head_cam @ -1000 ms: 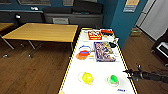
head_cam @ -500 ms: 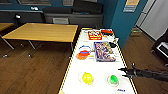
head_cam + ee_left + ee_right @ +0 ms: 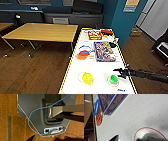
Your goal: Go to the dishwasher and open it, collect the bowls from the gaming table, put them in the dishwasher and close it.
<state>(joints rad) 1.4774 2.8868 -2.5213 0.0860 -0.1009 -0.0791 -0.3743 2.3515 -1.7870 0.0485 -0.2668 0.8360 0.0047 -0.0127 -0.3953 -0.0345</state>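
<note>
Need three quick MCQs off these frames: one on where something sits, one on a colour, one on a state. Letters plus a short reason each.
1. Where is the right gripper?
A. Over the wooden table
B. Over the gaming table, beside the green bowl
C. Down at the floor

2. What colour is the bowl nearest the table's left edge?
A. Yellow-green
B. Red
C. Blue

3. How does the green bowl stand?
A. Lifted in the gripper
B. Stacked in the other bowl
C. Resting on the tabletop, not gripped

Answers: 1 B, the arm comes in from the right and ends just up and right of the green bowl. 2 A, it shows yellow-green. 3 C, it sits on the white top, apart from the gripper.
</note>
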